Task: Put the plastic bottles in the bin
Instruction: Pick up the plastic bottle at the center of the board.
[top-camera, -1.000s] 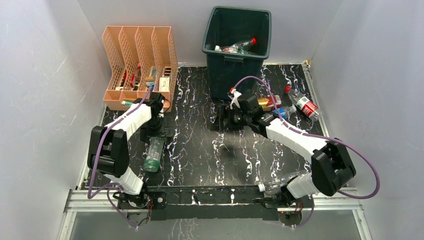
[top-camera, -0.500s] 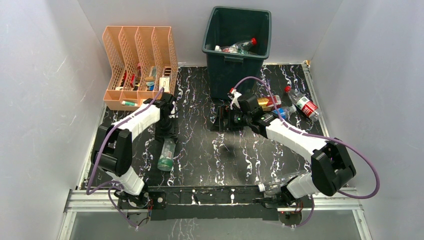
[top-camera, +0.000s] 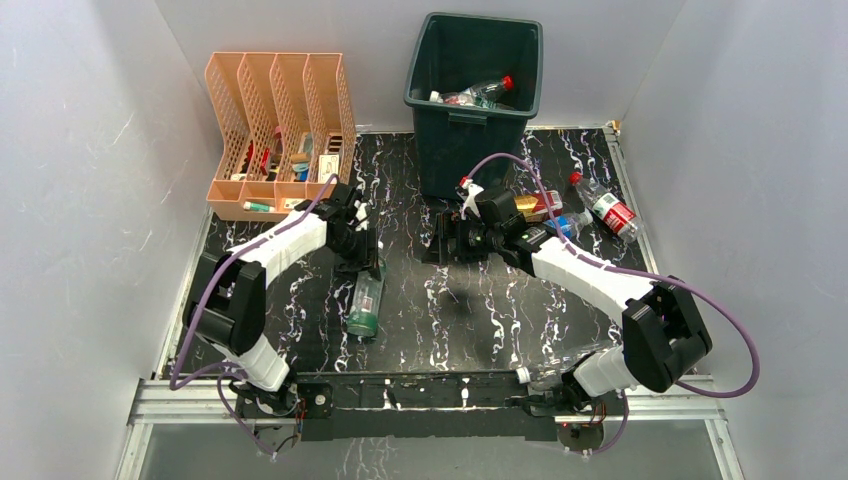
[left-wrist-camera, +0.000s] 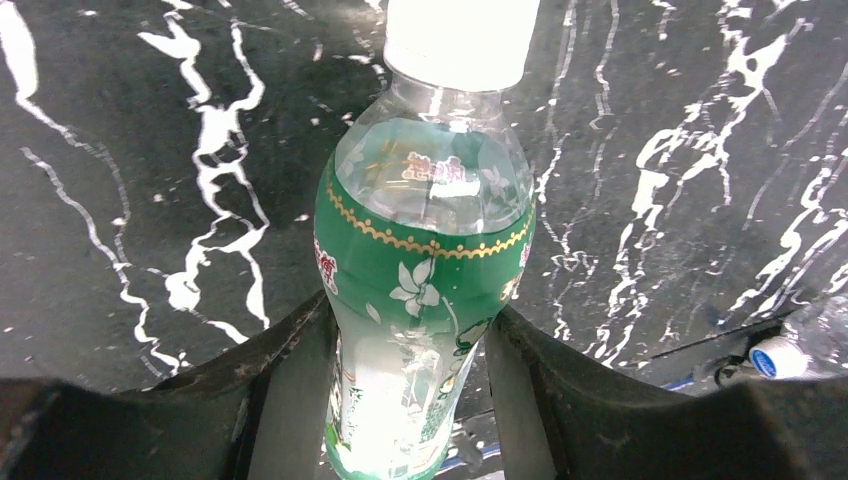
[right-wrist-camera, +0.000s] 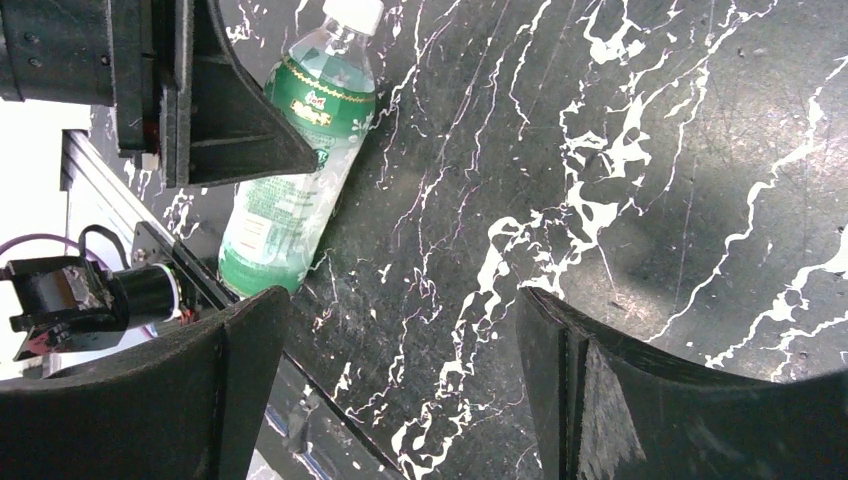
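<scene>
Clamping the green-labelled bottle (left-wrist-camera: 425, 250) firmly in the left gripper (left-wrist-camera: 405, 318) at its waist, moving it low across the table toward the right gripper (right gripper (right-wrist-camera: 400, 330) gaping empty).

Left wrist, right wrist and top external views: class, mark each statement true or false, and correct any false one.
1. The left fingers grip a green-labelled bottle. True.
2. That bottle's cap is red. False: the cap is white.
3. The right fingers hold a bottle. False: they stand apart with nothing between them.
4. A red-capped bottle lies inside the dark green bin. True.
</scene>
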